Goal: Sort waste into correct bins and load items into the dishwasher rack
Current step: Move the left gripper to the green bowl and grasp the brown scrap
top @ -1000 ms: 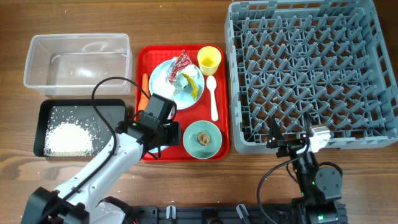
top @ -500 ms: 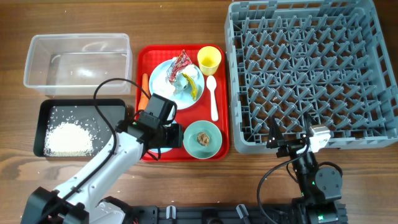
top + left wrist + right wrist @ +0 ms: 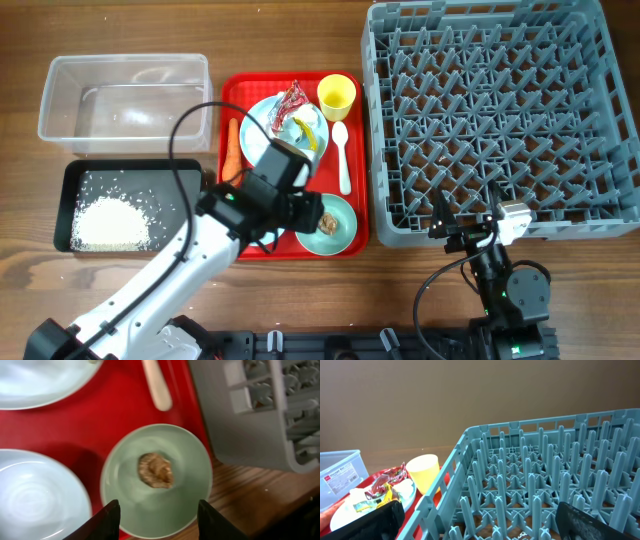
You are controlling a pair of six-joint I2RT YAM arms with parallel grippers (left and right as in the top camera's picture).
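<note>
Above the left edge of the pale green bowl (image 3: 122, 465), left gripper (image 3: 157, 512) hung, fingers apart.
Moving across and down onto the small brown lump (image 3: 156, 470) at its centre and pinching gently looked best; right gripper (image 3: 480, 527) idled, fingers wide.

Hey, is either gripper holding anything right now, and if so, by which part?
Nothing is held. The left gripper hangs open above the pale green bowl with the brown lump; the right gripper is open and empty by the dishwasher rack.
</note>
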